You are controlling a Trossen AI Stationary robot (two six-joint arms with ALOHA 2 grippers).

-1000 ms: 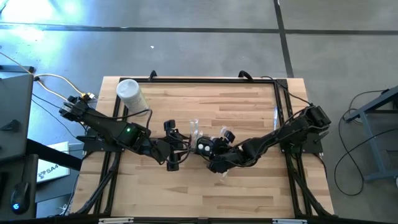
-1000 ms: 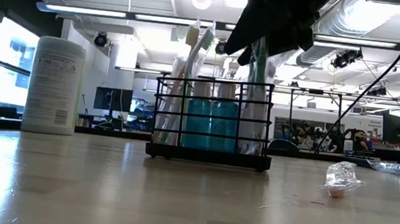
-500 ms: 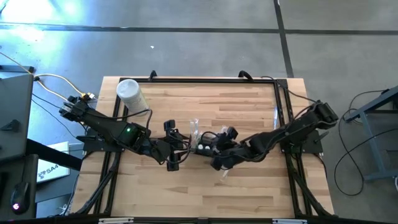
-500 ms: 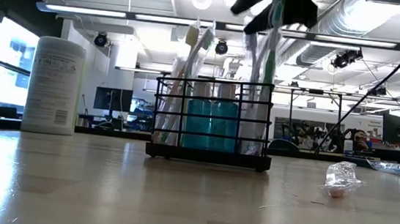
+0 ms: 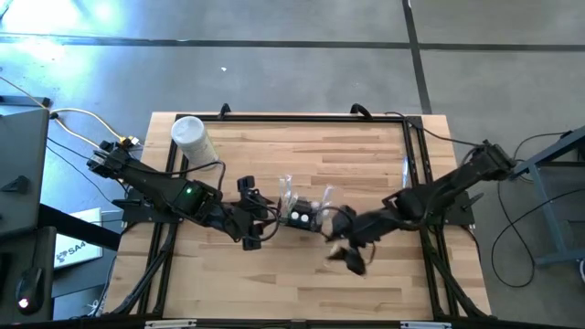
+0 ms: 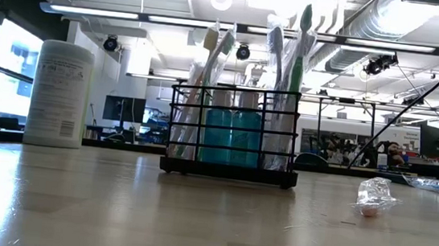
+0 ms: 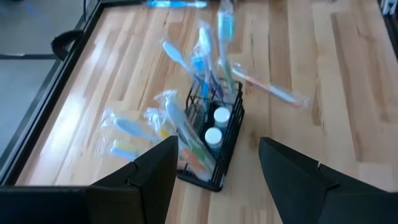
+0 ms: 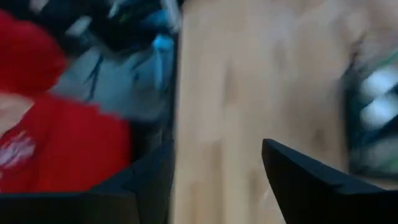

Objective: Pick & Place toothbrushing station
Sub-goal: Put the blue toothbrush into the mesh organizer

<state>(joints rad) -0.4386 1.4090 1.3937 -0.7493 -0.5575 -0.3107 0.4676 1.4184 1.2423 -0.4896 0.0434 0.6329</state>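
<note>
The station (image 5: 300,216), a black wire rack of toothbrushes, stands mid-counter (image 5: 366,155) at the high view's centre. The left gripper (image 5: 262,222) sits just left of it, fingers apart and empty. The right gripper (image 5: 352,259) hangs lower right, fingers apart, holding nothing.

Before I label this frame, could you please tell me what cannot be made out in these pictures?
- Right wrist view: motion blur; the toothbrushing station is a dark smear at the edge.
- Low view: both arms are out of frame.
- High view: the right gripper is too small to read its fingers.
- Left wrist view: the left gripper's fingers cover the station's near base.
</note>
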